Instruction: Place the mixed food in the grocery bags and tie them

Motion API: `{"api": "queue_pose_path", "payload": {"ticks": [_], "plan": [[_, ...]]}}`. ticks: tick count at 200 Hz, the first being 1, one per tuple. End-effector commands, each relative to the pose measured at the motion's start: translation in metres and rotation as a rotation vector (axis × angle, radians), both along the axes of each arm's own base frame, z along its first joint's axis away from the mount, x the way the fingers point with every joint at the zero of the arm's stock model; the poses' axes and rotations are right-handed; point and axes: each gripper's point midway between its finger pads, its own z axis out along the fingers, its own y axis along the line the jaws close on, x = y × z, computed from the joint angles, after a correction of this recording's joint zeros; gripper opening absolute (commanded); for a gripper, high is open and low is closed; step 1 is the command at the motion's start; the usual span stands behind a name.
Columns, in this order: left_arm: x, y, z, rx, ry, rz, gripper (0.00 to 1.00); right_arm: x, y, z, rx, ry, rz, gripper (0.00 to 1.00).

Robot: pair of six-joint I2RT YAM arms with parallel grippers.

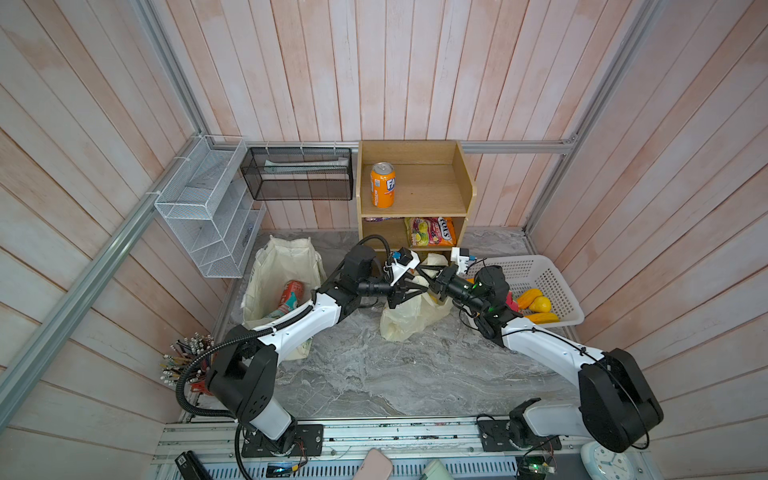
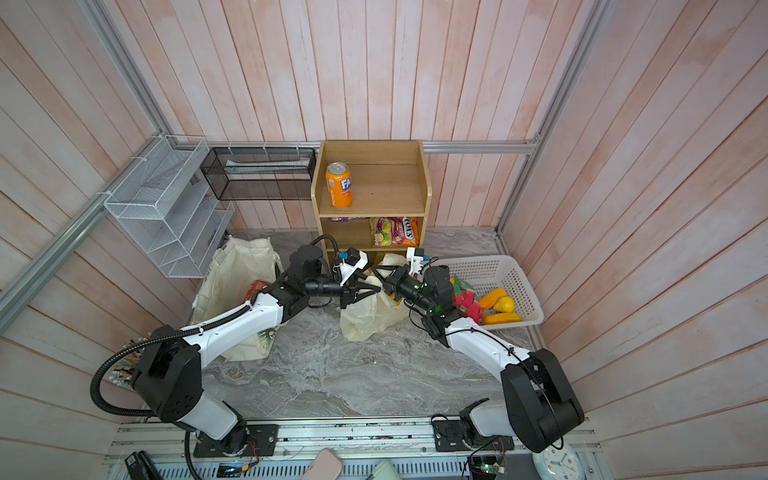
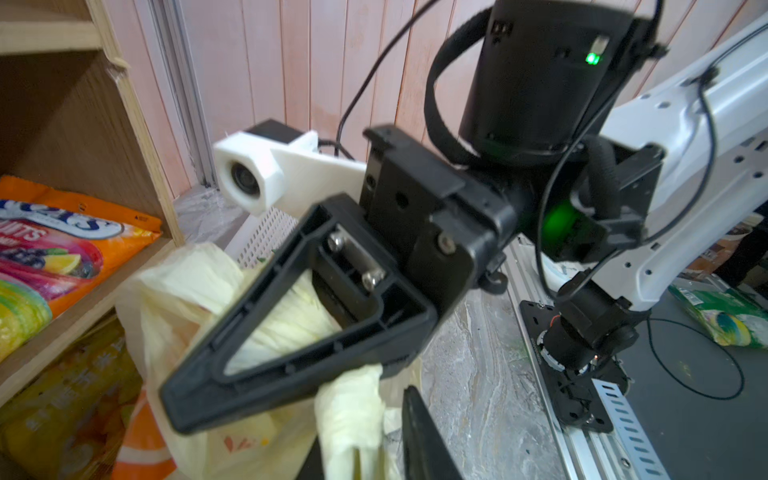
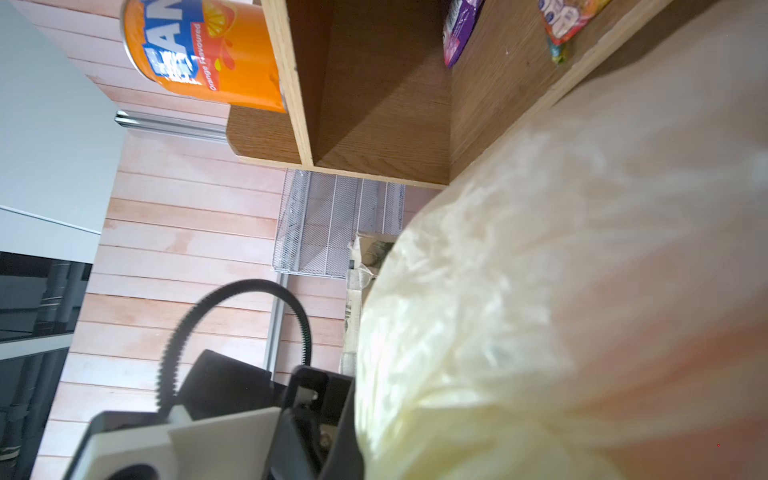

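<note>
Closest to me runs the aluminium rail (image 1: 374, 434) carrying two arm bases, and beyond it the grey marble tabletop (image 1: 395, 374) lies bare right across. Two bags stand farther back. At the left edge, one cream canvas tote (image 1: 282, 266) gapes open. One red drink can (image 1: 292, 293) lies inside it, with one crinkly teal-and-white packet (image 1: 280, 312) just beside the can, half hidden by the left arm. In the middle, just in front of the wooden shelf unit (image 1: 461, 183), slumps one pale-yellow plastic bag (image 1: 405, 322). The left gripper (image 1: 411, 286) has its jaws a little apart around a twist of the bag's top. The right gripper (image 1: 424, 274) is pinched tight on that same top. Hard against the right wall sits one white perforated basket (image 1: 536, 266).
</note>
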Motion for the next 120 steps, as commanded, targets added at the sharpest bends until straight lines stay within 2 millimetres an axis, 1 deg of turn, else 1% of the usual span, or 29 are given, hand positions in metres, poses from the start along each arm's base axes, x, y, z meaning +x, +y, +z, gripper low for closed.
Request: {"api": "queue_pose_path", "payload": {"ticks": [1, 16, 25, 40, 49, 67, 79, 92, 105, 120], "plan": [[-0.009, 0.007, 0.001, -0.021, 0.008, 0.023, 0.4, -0.019, -0.003, 0.018, -0.017, -0.149, 0.075, 0.0], [-0.02, 0.012, 0.012, -0.066, 0.016, 0.001, 0.44, -0.022, -0.012, 0.008, -0.05, -0.157, 0.077, 0.0], [-0.027, 0.015, 0.019, -0.094, 0.023, -0.012, 0.45, -0.023, -0.018, 0.004, -0.066, -0.167, 0.076, 0.0], [-0.033, 0.023, 0.036, -0.152, 0.006, 0.0, 0.46, -0.025, -0.024, -0.004, -0.093, -0.175, 0.082, 0.0], [-0.033, 0.029, 0.044, -0.18, 0.005, 0.025, 0.46, -0.028, -0.024, -0.006, -0.102, -0.192, 0.098, 0.0], [-0.025, 0.041, 0.054, -0.215, -0.013, 0.095, 0.48, -0.032, -0.024, -0.007, -0.13, -0.235, 0.133, 0.0], [-0.014, 0.046, 0.055, -0.216, -0.009, 0.154, 0.49, -0.036, -0.022, -0.005, -0.149, -0.28, 0.163, 0.0], [-0.003, 0.047, 0.049, -0.196, 0.008, 0.185, 0.49, -0.04, -0.02, -0.001, -0.165, -0.335, 0.194, 0.0], [0.0, 0.042, 0.042, -0.182, 0.033, 0.174, 0.48, -0.045, -0.019, 0.003, -0.178, -0.384, 0.217, 0.0], [0.001, 0.036, 0.031, -0.178, 0.075, 0.148, 0.45, -0.049, -0.017, 0.008, -0.191, -0.433, 0.246, 0.0]]}}
